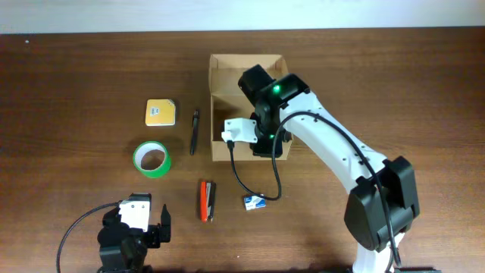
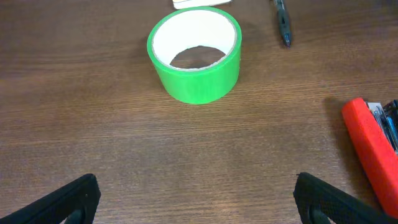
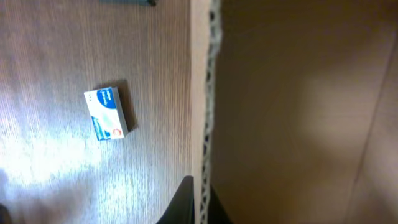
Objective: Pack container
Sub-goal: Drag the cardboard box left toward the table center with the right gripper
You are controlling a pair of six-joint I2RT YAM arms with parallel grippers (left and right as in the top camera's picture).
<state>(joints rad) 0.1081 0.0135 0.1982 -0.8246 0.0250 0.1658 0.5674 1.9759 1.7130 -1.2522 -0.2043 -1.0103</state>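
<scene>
The container (image 1: 227, 76) is a tan cardboard box, open at the top, at the table's back centre. My right arm reaches over it. My right gripper (image 1: 267, 145) is at the box's near edge. In the right wrist view its fingers (image 3: 200, 200) are shut on the thin cardboard edge, one finger on each side. The box's brown inside (image 3: 298, 112) fills the right of that view. My left gripper (image 1: 136, 227) is open and empty at the front left. Its fingers (image 2: 199, 202) are spread wide over bare wood, short of a green tape roll (image 2: 194, 55).
On the table are the green tape roll (image 1: 151, 159), a small yellow box (image 1: 160, 112), a black pen (image 1: 194, 131), a red stapler (image 1: 206, 199) and a small blue-and-white box (image 1: 255, 201), which also shows in the right wrist view (image 3: 106, 113). A black cable hangs from the right arm.
</scene>
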